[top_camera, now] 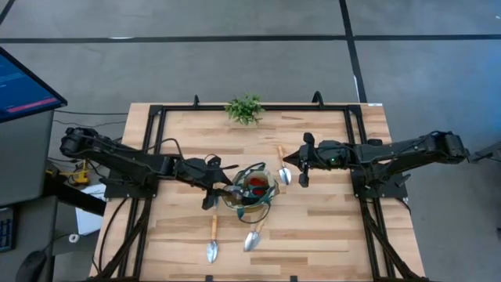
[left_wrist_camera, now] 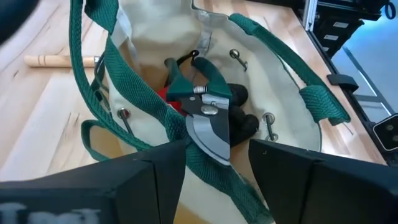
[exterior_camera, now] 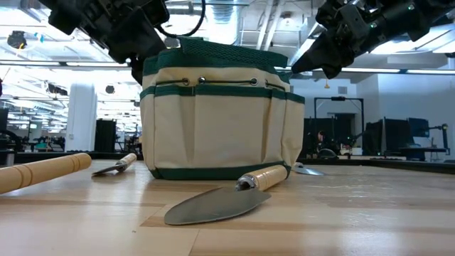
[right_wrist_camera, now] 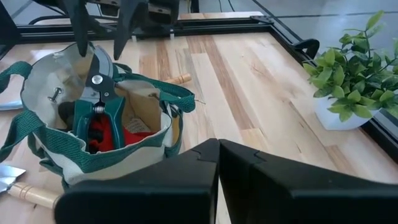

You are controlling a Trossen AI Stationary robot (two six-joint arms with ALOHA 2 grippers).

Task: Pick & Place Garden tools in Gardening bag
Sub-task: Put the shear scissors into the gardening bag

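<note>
The tan gardening bag with green trim (top_camera: 250, 188) stands upright mid-table, also in the low view (exterior_camera: 220, 121). Inside it, dark-handled pruning shears (left_wrist_camera: 205, 99) lean with their blades up over a red-and-black item (right_wrist_camera: 118, 134). My left gripper (left_wrist_camera: 217, 162) is open just above the bag's mouth, one finger on each side of the shears' blade, apart from it. My right gripper (top_camera: 301, 174) is shut and empty, hovering right of the bag near a wooden-handled trowel (top_camera: 283, 168) that lies flat on the table. Two more trowels (top_camera: 213, 239) (top_camera: 254, 233) lie near the table's front edge.
A leafy green plant in a white pot (top_camera: 244, 108) stands at the table's far edge. A black frame rail (top_camera: 156, 141) runs around the tabletop. A monitor (top_camera: 23, 82) stands off the table's left. Bare wood lies right of the bag (right_wrist_camera: 249, 81).
</note>
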